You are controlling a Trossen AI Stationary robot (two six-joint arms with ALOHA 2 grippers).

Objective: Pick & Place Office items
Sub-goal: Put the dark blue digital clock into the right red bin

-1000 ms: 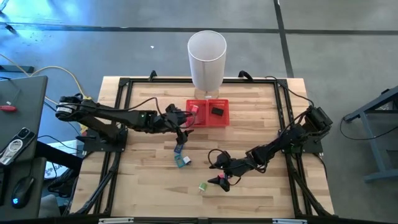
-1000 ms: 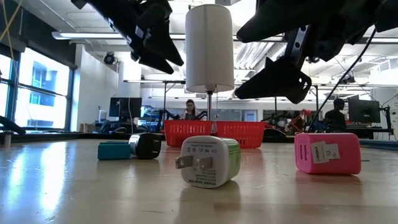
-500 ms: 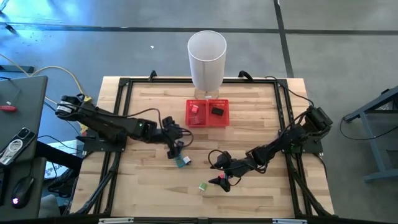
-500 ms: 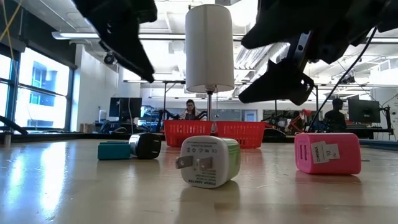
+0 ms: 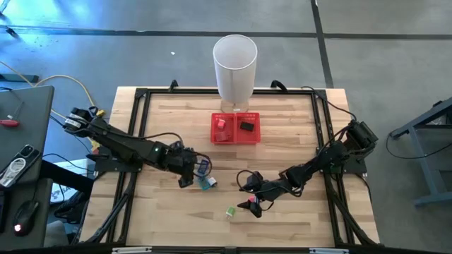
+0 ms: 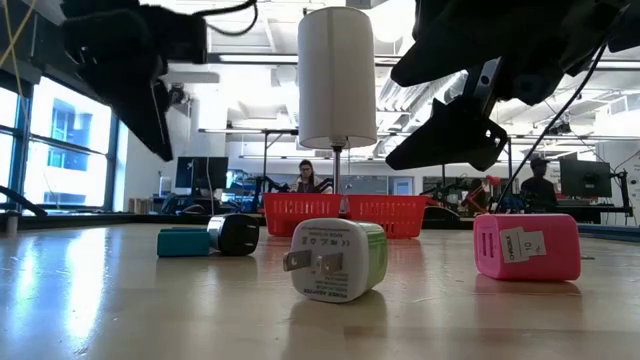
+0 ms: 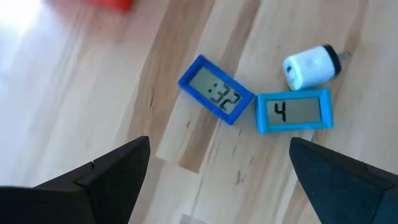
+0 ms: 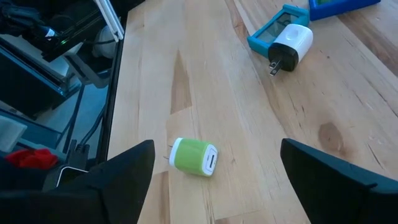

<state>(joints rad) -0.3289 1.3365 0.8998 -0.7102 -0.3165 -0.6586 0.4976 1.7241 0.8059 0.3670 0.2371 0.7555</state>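
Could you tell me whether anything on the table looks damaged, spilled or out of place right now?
Nothing stands out as damaged or spilled. The green-white plug lies on its side, and the two blue clocks lie at angles beside the white plug, simply loose items waiting to be picked up.

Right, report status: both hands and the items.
Left hand open, empty, over the two blue clocks. Right hand open, empty, by the pink charger. Three items in the red tray. Nothing blocking.
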